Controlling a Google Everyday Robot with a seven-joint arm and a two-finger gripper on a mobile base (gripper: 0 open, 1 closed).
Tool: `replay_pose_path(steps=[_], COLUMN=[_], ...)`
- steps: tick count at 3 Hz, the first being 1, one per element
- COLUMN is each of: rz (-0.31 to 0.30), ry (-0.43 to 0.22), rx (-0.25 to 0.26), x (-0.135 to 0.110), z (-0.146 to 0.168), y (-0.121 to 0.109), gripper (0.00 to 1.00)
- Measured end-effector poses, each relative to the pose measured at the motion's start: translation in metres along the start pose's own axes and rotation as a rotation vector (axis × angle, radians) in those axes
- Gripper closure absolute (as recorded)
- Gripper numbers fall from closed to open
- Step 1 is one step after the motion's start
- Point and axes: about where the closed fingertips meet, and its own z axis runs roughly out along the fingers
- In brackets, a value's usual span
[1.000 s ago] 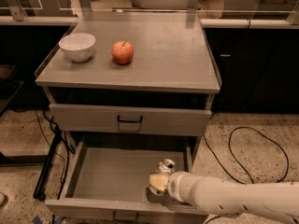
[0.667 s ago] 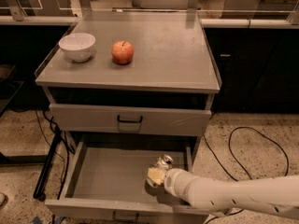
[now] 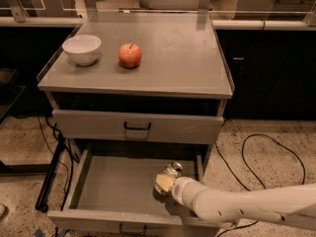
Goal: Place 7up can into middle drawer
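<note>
Currently, gripper (image 3: 165, 181): held low inside the opened middle drawer (image 3: 113, 187), right side.
Jaws: clenched around the tilted 7up can (image 3: 173, 169).

Silver 7up can (image 3: 173, 169), pull-tab top showing, is tilted over the right side of the open middle drawer (image 3: 113, 189), right at the gripper (image 3: 165, 180). It may be touching the flat grey tray, hard to tell.

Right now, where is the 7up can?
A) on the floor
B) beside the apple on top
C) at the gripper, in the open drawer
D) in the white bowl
C: the 7up can is at the gripper inside the open middle drawer, near its right wall.
</note>
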Motion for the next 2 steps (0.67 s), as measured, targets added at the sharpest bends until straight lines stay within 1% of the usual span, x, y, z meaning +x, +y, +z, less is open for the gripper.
replay_pose_path(steps=[1,2], rz=[-0.003,-0.025], ry=[-0.018,-0.059], rx=[0.042,0.148], x=[0.004,0.016], z=[0.01,0.038], y=[-0.003,-0.009], gripper=[1.0,1.0])
